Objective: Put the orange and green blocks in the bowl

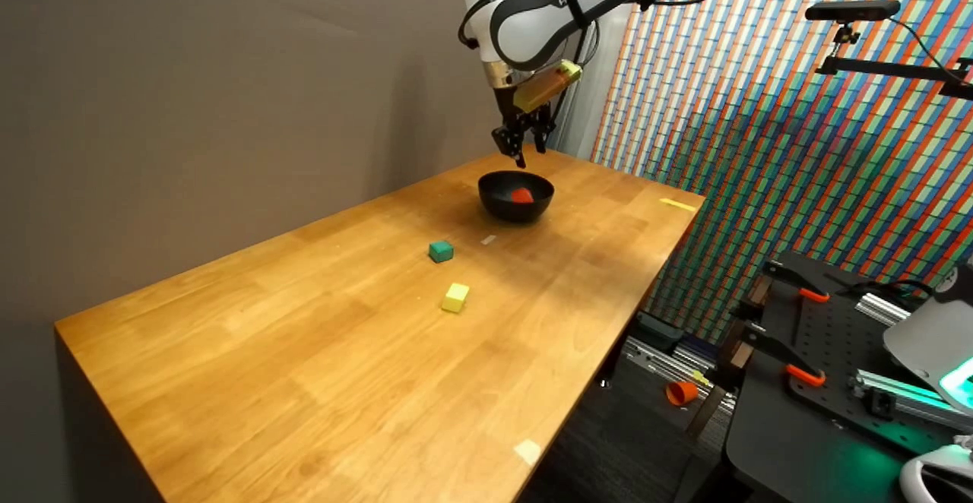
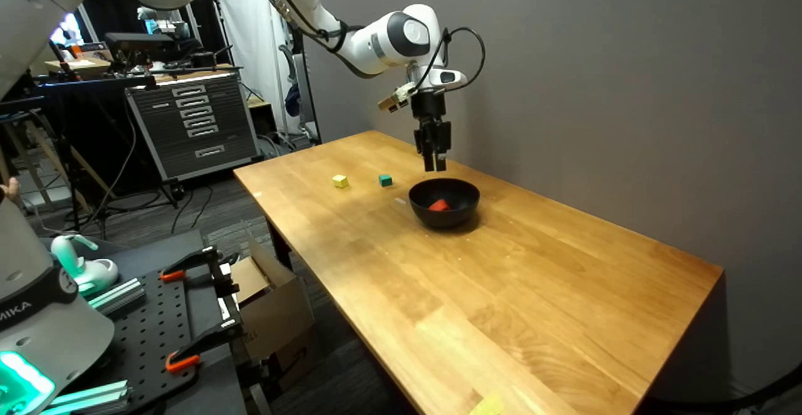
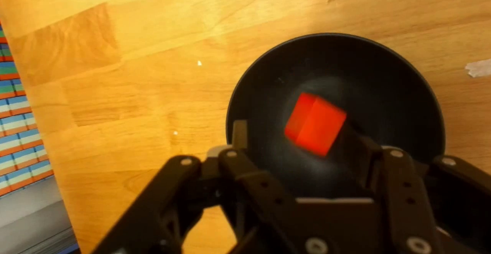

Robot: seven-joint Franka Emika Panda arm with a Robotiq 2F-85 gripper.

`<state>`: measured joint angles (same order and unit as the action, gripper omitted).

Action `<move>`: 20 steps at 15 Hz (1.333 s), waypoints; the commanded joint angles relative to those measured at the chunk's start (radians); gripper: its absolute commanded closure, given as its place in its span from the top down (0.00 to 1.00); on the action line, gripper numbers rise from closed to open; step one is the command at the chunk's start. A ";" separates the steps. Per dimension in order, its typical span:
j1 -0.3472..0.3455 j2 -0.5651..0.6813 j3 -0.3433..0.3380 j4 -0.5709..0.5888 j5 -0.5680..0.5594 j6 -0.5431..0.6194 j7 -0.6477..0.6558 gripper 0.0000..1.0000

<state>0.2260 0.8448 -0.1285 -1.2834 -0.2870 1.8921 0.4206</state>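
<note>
So, about half done, I'd say: orange block is in the bowl, green block is out on the table, apart from the bowl, left to fetch. Gripper hangs above the bowl, jaws spread, nothing held; it's dark on dark in the wrist view, so the exact gap is hard to judge. Count: one bowl, one orange block, one green block, plus one yellow block.

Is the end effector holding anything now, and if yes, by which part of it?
Nothing is held. The open end effector hangs above the bowl; the orange block lies in the bowl, the green block on the table.
</note>
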 commanded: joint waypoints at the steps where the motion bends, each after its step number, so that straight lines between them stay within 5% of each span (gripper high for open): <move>1: -0.055 0.068 0.078 0.111 0.095 -0.006 -0.098 0.95; 10: -0.043 0.232 0.277 0.365 0.349 -0.061 -0.306 1.00; 20: 0.033 0.398 0.263 0.479 0.345 -0.055 -0.287 1.00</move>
<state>0.2473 1.1810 0.1407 -0.9007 0.0470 1.8660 0.1531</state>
